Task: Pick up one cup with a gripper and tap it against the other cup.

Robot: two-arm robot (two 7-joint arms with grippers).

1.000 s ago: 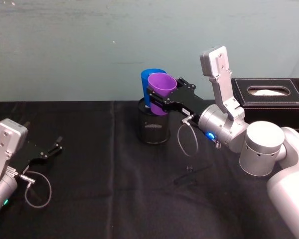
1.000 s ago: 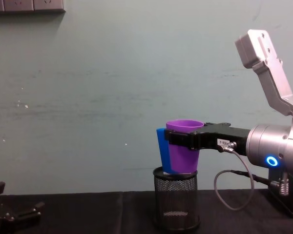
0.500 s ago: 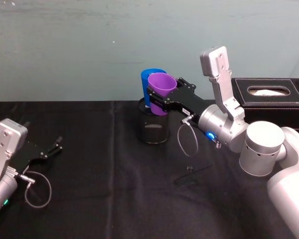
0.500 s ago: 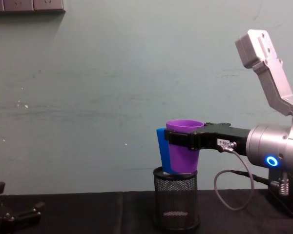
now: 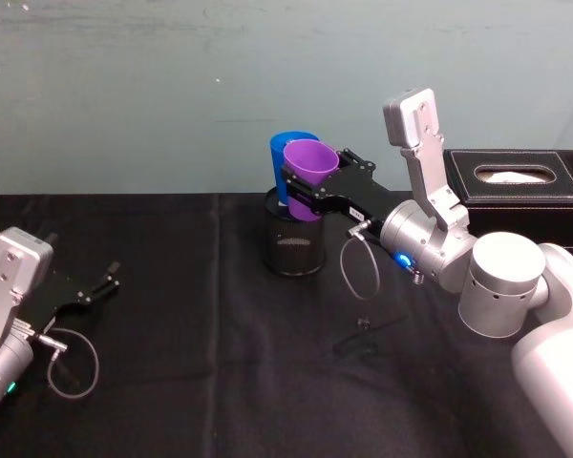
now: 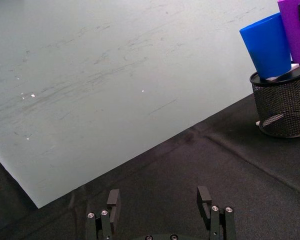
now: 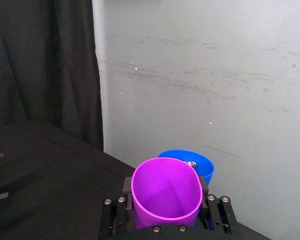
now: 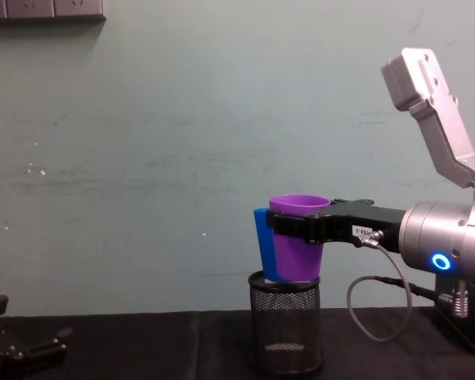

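The right gripper, a black flat-jawed claw, pinched the purple tapered plastic tumbler upright above the black mesh pen holder at the far middle. The bright blue plastic tumbler stood on top of that holder, just left of the purple one and seemingly touching it. A black tissue box sat far right. The left gripper lay near left over the black cloth, fingers spread.

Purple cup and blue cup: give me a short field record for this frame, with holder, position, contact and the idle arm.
purple cup: upright, clamped near its rim by right gripper, base at the mesh pen holder's rim
blue cup: standing on top of the pen holder, leaning slightly
contact: cups side by side, apparently touching; not certain
left gripper: open, idle, low over the table's left
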